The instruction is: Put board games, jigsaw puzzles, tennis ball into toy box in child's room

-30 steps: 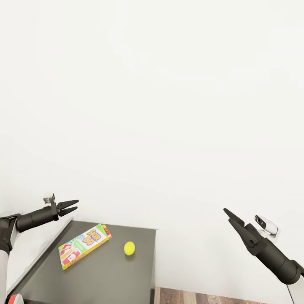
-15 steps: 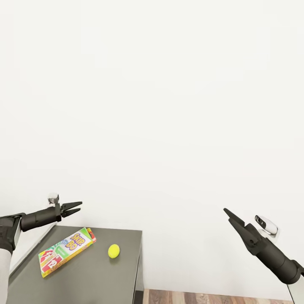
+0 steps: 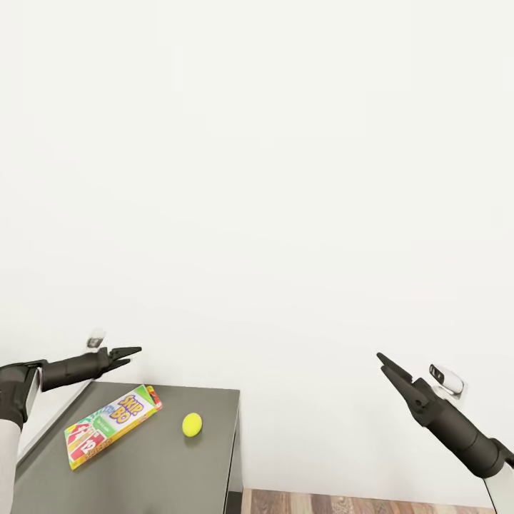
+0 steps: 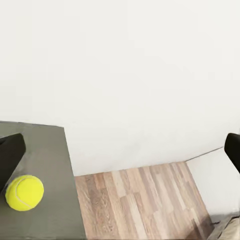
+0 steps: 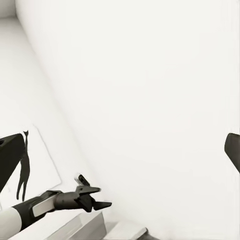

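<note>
While both arms are hanging out in front of a plain white wall (image 3: 285, 178), the left gripper (image 3: 127, 354) is hovering above the back-left corner of a dark-grey-topped unit (image 3: 178, 471), with its fingers spread wide apart going by the left wrist view. Just right of it and lower down, a colourful board game (image 3: 111, 425) is lying flat on that grey top. The tennis ball (image 3: 191, 425) is sitting near the game's right end, not touching it, close to the unit's right edge. A strip of wood floor (image 3: 371, 501) is showing at the bottom. Over on the right, the right gripper (image 3: 386, 363) is pointing up and left in mid-air, fingers apart too, holding nothing.
</note>
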Available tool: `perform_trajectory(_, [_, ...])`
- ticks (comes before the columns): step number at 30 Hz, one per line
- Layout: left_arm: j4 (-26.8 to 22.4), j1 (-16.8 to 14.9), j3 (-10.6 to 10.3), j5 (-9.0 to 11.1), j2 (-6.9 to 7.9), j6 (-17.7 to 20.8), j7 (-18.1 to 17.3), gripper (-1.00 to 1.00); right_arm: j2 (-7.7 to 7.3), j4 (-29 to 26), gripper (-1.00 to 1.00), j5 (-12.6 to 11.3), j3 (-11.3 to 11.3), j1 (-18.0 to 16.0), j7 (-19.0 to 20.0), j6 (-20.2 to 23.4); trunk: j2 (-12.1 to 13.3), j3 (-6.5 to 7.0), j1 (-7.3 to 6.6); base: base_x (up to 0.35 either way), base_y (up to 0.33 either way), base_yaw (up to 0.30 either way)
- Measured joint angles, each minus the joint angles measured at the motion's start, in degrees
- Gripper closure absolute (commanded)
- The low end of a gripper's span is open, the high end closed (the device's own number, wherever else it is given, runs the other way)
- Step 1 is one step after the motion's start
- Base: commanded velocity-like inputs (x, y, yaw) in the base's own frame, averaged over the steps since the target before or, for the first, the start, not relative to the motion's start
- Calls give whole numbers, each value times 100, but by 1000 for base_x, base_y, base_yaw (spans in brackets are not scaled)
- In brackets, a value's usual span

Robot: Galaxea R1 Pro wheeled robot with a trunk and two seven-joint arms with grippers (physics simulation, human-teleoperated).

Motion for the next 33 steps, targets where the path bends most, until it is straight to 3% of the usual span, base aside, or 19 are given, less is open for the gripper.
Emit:
perform_trajectory(4, [0, -7, -2, 26, -50, 12, 875, -100, -7, -2, -100, 48, 25, -1, -400, 44, 0, 0, 0, 0, 0, 0])
perform_trajectory(8, [0, -21, -3, 41, -216, 20, 1780, -100, -6, -8, -100, 107, 96, -9, -904, 179, 0, 0, 0, 0, 0, 0])
perform_trajectory(10, [1, -35, -3, 37, -403, 17, 2422, -100, -3, -10, -100, 165, 197, -13, -1345, 341, 1, 0, 0, 0, 0, 0])
perform_trajectory(12, [1, -41, -3, 38, -474, 14, 2645, -100, 2, -10, -100, 179, 235, -12, -1513, 403, 0, 0, 0, 0, 0, 0])
perform_trajectory(13, [1, -49, -3, 38, -601, 4, 3032, -100, 2, -12, -100, 204, 301, -11, -1831, 506, 1, 0, 0, 0, 0, 0])
perform_trajectory(22, [67, -89, -6, 12, -1256, -500, 4696, -100, -25, -58, -100, 235, 464, -15, -3124, 1031, 0, 0, 0, 0, 0, 0])
perform_trajectory(23, [99, -90, -8, 10, -1394, -564, 5094, -100, -31, -60, -100, 240, 479, -32, -3283, 1233, 1, 0, 0, 0, 0, 0])
perform_trajectory(28, [170, -102, -9, 15, -1697, -634, 6085, -100, -42, -62, -100, 313, 488, -65, -3578, 1714, 0, 0, 0, 0, 0, 0])
perform_trajectory(33, [219, -117, -12, 15, -1927, -644, 6758, -100, -47, -62, -100, 589, 496, -138, -3899, 1988, 0, 0, 0, 0, 0, 0])
